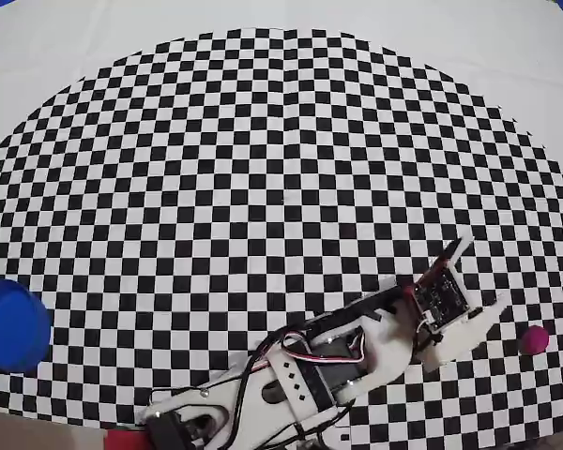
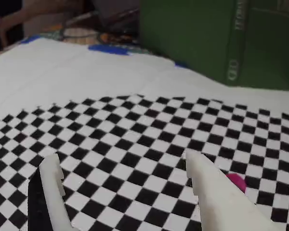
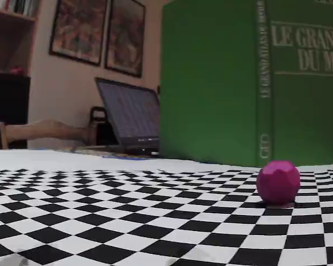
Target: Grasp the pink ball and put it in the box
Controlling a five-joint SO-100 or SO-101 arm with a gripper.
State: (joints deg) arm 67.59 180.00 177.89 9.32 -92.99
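One pink ball (image 1: 534, 339) sits free near the worktop's (image 1: 263, 112) right edge in the overhead view. Just beside it, the end effector (image 1: 486, 277) hangs empty, jaws spread wide, apparently lining up. Far opposite, near the left edge, waits the blue box (image 1: 12, 324).

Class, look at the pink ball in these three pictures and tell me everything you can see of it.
The ball is a small magenta sphere, matte and plain, with faint flat facets in the fixed view. It rests on the checkered cloth, near the right edge in the overhead view, far from the blue box at the left. Nothing else touches it. The open pincer sits close beside it; in the wrist view one white finger half hides the ball.
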